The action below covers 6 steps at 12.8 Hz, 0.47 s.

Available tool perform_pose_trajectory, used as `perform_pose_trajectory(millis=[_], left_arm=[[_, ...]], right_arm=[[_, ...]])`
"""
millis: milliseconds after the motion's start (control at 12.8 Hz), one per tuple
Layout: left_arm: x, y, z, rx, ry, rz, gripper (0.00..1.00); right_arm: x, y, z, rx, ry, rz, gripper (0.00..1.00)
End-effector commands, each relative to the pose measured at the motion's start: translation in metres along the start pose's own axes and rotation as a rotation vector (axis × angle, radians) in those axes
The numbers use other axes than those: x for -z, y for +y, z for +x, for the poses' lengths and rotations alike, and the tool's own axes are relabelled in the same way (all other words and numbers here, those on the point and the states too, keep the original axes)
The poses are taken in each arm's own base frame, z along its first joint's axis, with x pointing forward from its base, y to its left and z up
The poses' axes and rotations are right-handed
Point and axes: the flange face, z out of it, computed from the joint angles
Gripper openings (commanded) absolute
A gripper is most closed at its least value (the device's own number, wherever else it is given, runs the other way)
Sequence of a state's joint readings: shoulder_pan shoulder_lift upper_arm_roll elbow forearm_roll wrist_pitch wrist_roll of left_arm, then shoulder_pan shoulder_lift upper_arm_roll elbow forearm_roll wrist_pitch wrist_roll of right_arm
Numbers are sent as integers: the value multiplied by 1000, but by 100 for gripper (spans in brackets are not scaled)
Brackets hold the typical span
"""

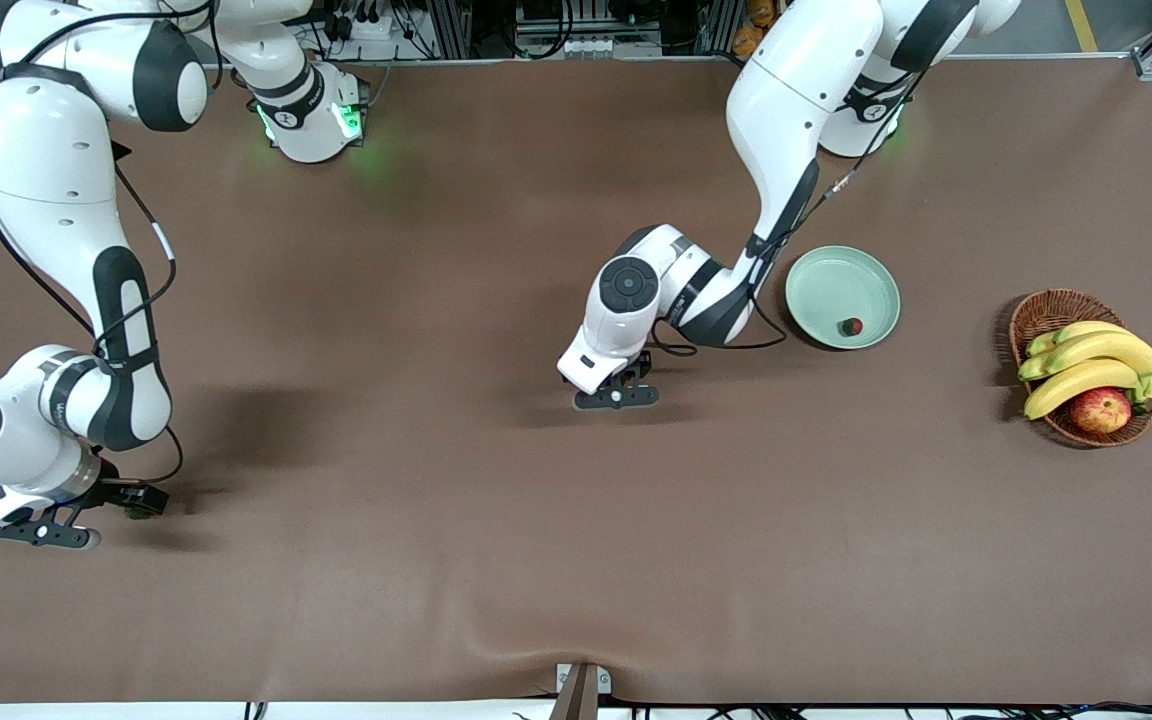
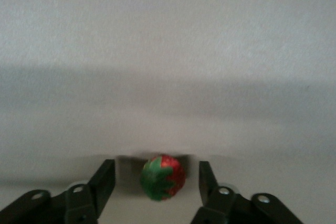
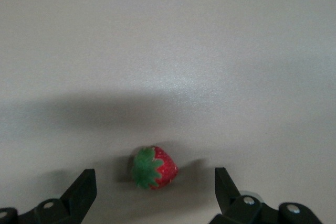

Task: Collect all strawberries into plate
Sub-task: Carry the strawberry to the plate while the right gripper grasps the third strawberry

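A pale green plate (image 1: 829, 283) lies toward the left arm's end of the table, with one strawberry (image 1: 851, 326) in it near its front rim. My left gripper (image 1: 616, 396) is down at the cloth mid-table, beside the plate. In the left wrist view a second strawberry (image 2: 163, 177) lies between the left gripper's (image 2: 156, 167) fingers, with a gap on each side. My right gripper (image 1: 71, 522) is low at the right arm's end. It (image 3: 155, 174) stands wide open around a third strawberry (image 3: 154, 168) on the cloth.
A brown wicker basket (image 1: 1044, 306) at the left arm's end holds bananas (image 1: 1086, 362) and a red-yellow apple (image 1: 1101, 410). Brown cloth covers the table, with a ripple along its front edge.
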<state>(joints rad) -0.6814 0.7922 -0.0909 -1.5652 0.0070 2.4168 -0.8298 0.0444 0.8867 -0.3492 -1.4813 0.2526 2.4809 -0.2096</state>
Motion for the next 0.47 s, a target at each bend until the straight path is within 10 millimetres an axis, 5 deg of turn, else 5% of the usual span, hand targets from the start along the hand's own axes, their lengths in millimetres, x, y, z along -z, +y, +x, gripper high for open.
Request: perform_pose_trajectory(millis=[0, 157, 392], left_arm=[[11, 1, -4, 17, -16, 13, 56], [9, 0, -4, 7, -18, 17, 38], [11, 0, -2, -2, -10, 18, 32]], right_arm=[[-7, 3, 1, -8, 18, 12, 100], [-6, 2, 2, -6, 21, 12, 100], [-7, -4, 4, 0, 25, 20, 100]])
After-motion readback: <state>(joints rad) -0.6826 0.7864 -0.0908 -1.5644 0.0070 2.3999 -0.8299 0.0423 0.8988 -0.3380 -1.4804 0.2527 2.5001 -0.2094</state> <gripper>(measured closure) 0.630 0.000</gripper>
